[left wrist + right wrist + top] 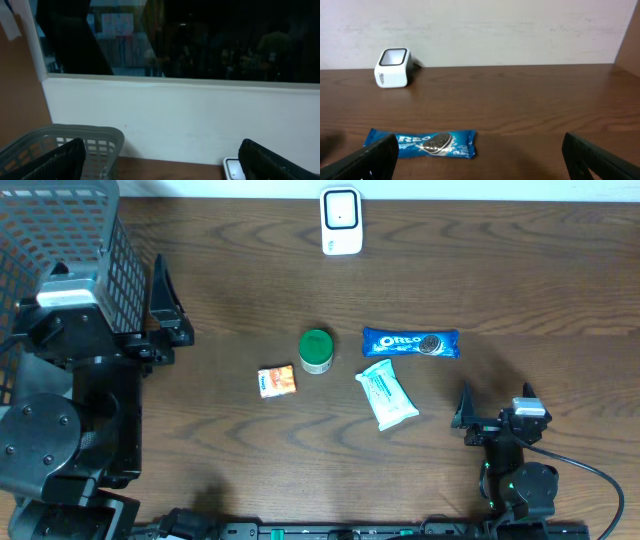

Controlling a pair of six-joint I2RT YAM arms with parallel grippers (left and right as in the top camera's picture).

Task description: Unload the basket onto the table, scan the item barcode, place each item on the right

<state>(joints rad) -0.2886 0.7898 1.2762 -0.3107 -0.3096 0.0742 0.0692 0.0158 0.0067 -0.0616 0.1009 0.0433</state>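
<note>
My right gripper gapes empty, nothing picked yet; next I should grasp the cookie packet just ahead and show it to the scanner beyond.

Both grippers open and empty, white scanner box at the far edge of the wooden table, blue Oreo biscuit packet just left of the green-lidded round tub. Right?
No: the overhead view shows the blue Oreo biscuit packet right of the green-lidded round tub, not left. The rest stands: left gripper and right gripper open and empty, white scanner box at the wooden table's far edge.
</note>
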